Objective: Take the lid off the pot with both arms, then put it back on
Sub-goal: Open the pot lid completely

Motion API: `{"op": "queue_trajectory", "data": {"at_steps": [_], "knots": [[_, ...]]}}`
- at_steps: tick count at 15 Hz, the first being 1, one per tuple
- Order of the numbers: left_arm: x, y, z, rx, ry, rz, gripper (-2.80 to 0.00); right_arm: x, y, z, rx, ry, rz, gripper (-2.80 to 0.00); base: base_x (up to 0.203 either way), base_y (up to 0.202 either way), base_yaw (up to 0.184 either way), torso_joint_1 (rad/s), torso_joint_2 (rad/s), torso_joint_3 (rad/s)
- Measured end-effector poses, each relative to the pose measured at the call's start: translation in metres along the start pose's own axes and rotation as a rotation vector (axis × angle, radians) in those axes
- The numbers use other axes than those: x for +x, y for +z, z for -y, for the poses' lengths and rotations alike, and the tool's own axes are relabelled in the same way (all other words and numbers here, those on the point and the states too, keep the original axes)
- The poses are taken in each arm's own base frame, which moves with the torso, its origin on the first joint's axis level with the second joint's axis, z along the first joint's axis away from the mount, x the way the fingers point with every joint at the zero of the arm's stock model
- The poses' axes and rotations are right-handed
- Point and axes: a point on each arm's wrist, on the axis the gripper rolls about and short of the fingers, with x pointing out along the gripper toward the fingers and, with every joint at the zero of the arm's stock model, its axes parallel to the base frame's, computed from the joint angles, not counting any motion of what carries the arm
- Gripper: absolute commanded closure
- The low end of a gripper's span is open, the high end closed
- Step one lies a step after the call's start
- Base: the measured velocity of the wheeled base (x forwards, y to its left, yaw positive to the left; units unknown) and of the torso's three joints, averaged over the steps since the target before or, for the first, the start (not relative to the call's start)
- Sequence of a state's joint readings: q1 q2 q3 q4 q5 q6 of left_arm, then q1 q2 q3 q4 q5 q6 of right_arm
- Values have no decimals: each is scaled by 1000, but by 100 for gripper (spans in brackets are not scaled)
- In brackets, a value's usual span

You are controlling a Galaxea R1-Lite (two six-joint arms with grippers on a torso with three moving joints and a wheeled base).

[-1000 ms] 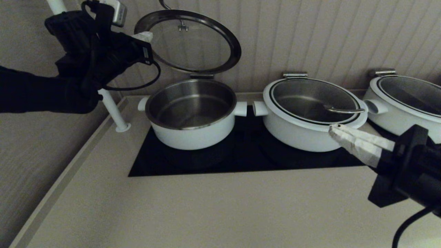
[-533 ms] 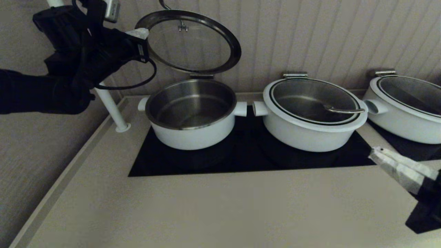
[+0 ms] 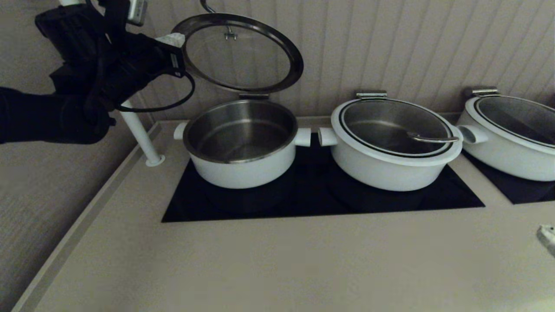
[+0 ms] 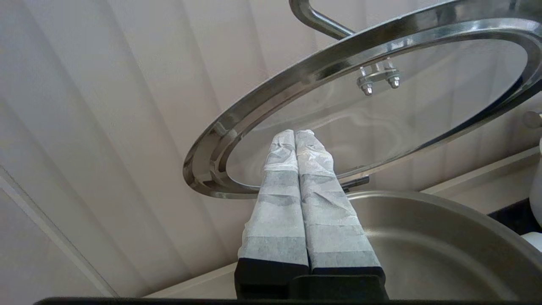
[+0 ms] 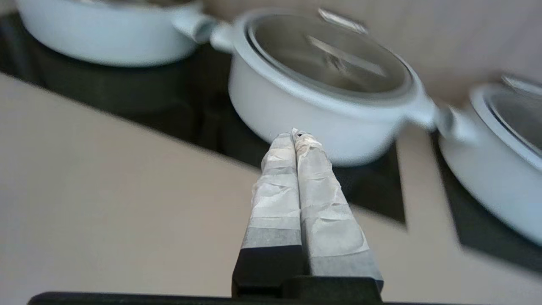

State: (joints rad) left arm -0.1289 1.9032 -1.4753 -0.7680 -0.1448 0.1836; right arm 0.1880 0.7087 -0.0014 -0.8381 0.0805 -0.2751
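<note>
The lid (image 3: 284, 45) stands tilted open above the back edge of the pot (image 3: 240, 171), held at a rear hinge. The pot's steel bowl is empty. My left gripper (image 3: 173, 40) is shut and empty, with its tips by the lid's left rim. In the left wrist view its tips (image 4: 295, 132) sit under the lid's (image 4: 296, 78) glass underside, above the pot (image 4: 423, 250); I cannot tell if they touch. My right gripper (image 3: 547, 236) is shut and empty, low at the right edge over the counter. The right wrist view shows it (image 5: 295, 134) pointing at the middle pot.
A wider white pot (image 3: 390, 167) with its lid shut stands right of the open pot on the black hob (image 3: 303, 203); another (image 3: 507, 143) stands further right. A white post (image 3: 138, 134) rises at the counter's back left corner. The wall is close behind the pots.
My right arm has pulled back down and to the right, almost out of the head view. My left arm has shifted slightly up and left. The lid has stayed tilted open.
</note>
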Motion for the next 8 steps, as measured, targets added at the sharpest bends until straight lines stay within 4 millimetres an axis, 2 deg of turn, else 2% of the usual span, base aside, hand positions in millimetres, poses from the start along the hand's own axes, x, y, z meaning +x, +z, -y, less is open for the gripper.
{"op": "queue_trajectory", "data": {"at_steps": [4, 8], "knots": [[-1, 0, 1, 6, -2, -2, 0, -44, -20, -8, 34, -22, -64, 0, 0, 0, 0, 0, 0, 0], [-1, -1, 1, 11, -3, -5, 0, -60, -49, -19, 100, 68, -282, 0, 0, 0, 0, 0, 0, 0]]}}
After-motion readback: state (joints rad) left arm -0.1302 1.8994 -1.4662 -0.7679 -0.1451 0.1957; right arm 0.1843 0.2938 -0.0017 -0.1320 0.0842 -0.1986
